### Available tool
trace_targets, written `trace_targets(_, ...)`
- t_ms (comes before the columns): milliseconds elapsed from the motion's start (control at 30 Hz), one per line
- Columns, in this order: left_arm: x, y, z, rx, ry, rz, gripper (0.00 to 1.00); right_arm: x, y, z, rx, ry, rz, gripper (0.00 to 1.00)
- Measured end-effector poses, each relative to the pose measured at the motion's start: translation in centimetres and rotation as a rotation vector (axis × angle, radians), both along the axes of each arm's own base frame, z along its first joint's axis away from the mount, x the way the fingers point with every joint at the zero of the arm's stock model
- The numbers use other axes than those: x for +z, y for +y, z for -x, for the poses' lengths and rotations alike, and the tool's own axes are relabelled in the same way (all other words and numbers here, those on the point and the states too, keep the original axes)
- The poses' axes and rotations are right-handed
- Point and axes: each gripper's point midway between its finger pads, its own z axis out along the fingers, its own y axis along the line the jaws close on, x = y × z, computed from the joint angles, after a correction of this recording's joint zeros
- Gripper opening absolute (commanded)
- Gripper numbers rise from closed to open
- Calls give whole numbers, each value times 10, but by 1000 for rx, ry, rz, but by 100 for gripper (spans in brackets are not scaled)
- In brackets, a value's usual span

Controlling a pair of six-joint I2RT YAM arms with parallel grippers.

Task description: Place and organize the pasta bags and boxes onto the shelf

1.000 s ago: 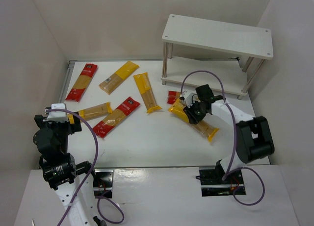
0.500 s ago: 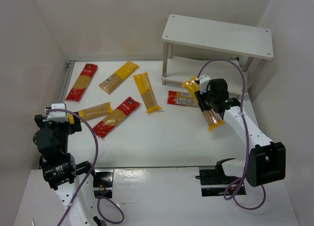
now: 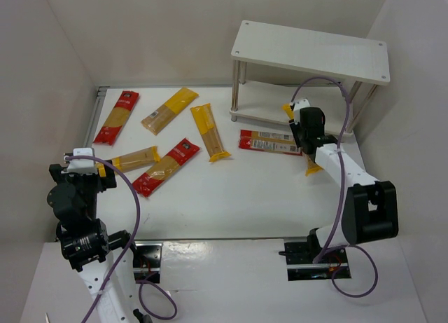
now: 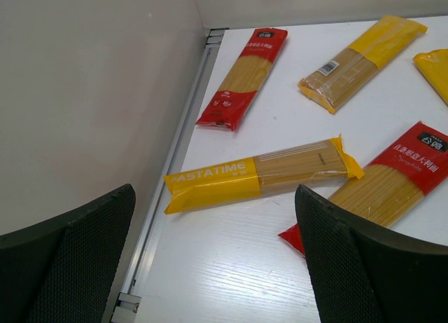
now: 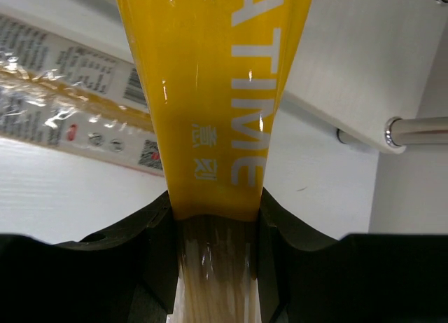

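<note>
Top external view has the right gripper (image 3: 306,130) reached out to the front of the white two-tier wooden shelf with thin silver legs (image 3: 311,53), which stands at the far right of the white table (image 3: 231,204). Its jaws are clamped across a long yellow plastic spaghetti pack (image 3: 313,167), gripped roughly midway along. The pack runs slantwise, its far end up by the front edge of the shelf's lower board and its near end pointing back toward the arm.

From the right wrist view the grip is plain. The two black fingers (image 5: 150,246) squeeze the pack from either side, where the yellow print gives way to a clear window of pale pasta. The lower board lies just beyond. Whether the pack touches the board I cannot tell. Just left of it, a red-ended flat pack with a printed label (image 3: 269,142) lies on the table near the shelf's front.

Five more packs are scattered over the left half:
- a red pack by the left wall (image 3: 117,116)
- a yellow windowed pack (image 3: 169,110)
- a plain yellow pack (image 3: 210,132)
- a red pack with a clear window (image 3: 166,167)
- a yellow pack lettered PASTATIME (image 3: 133,158)

The left gripper (image 4: 215,211) hangs at the near left corner, above that lettered pack. Its jaws are wide apart and hold nothing.
</note>
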Motion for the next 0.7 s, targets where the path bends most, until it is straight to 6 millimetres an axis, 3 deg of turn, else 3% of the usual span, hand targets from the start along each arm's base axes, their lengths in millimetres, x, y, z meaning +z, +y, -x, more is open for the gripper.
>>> trace_targets(233, 0, 0, 0, 0, 0, 0, 100, -4, -26, -17, -85, 0, 149, 0)
trace_targets(533, 0, 0, 0, 0, 0, 0, 100, 43, -44, -55, -164, -125, 342, 0)
trace_targets(700, 0, 0, 0, -1, 0, 0, 100, 47, -41, -71, -167, -150, 474, 0)
